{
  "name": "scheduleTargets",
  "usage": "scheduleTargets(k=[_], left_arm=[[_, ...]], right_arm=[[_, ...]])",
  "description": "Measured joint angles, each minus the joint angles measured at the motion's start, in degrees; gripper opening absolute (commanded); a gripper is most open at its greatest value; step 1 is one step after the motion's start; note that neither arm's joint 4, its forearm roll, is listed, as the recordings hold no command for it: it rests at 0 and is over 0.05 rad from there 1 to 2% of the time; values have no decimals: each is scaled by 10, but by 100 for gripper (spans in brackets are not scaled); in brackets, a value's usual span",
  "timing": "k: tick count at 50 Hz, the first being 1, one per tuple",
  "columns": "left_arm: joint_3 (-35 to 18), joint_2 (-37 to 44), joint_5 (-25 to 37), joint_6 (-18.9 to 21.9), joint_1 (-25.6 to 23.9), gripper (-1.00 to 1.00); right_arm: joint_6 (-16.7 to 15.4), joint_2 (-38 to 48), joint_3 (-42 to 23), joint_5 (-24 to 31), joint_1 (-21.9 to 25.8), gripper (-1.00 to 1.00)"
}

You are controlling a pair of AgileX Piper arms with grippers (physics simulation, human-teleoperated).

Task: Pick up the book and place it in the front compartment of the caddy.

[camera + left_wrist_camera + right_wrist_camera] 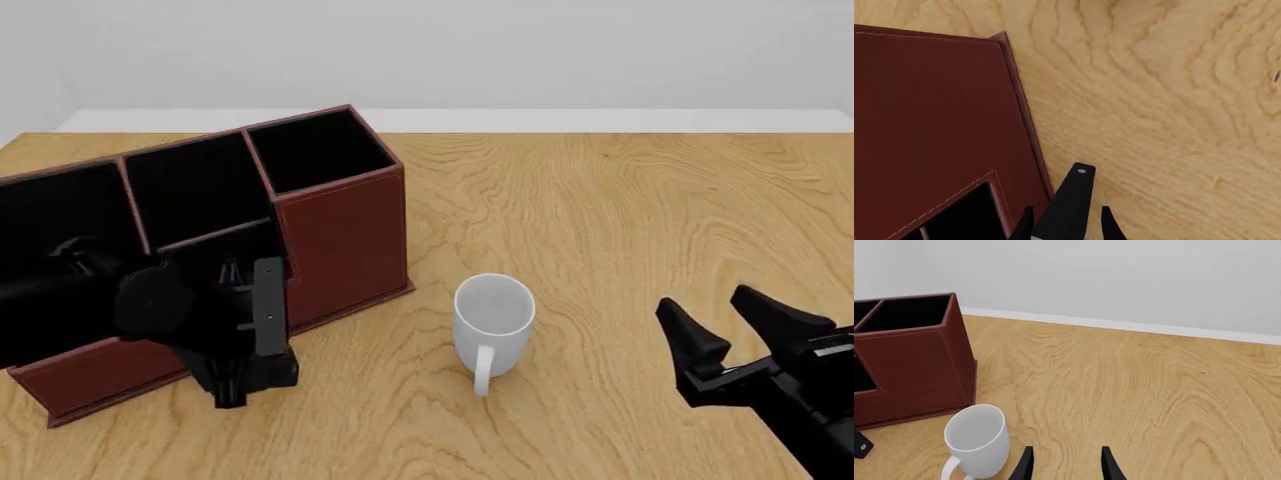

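The caddy (pixel 340 230) is a reddish-brown box with black compartments at the table's left; its wall also fills part of the left wrist view (pixel 934 110) and stands at the edge of the right wrist view (pixel 914 365). My left gripper (pixel 1067 209) is open around the book (pixel 1071 192), a black slab sticking out past the fingertips. In the front view the book (pixel 271 315) rests upright just in front of the caddy's front wall, on the table, with the left gripper (pixel 247 365) around it. My right gripper (pixel 702 300) is open and empty at the near right (pixel 1067 450).
A white mug (pixel 494 310) stands upright between the two arms, right of the caddy's tall corner (pixel 977 437). Bare wooden table (pixel 641 220) stretches to the right and back. A low white wall bounds the far edge.
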Motion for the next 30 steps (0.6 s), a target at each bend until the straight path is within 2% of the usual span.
scheduleTargets(k=[9, 17, 30], left_arm=[[16, -15, -14, 33, 0, -100], [23, -21, -17, 46, -2, -100], [24, -39, 8, 29, -9, -100]], right_arm=[[1, 3, 1, -3, -1, 100], [1, 3, 1, -4, -1, 100], [1, 3, 0, -4, -1, 100]])
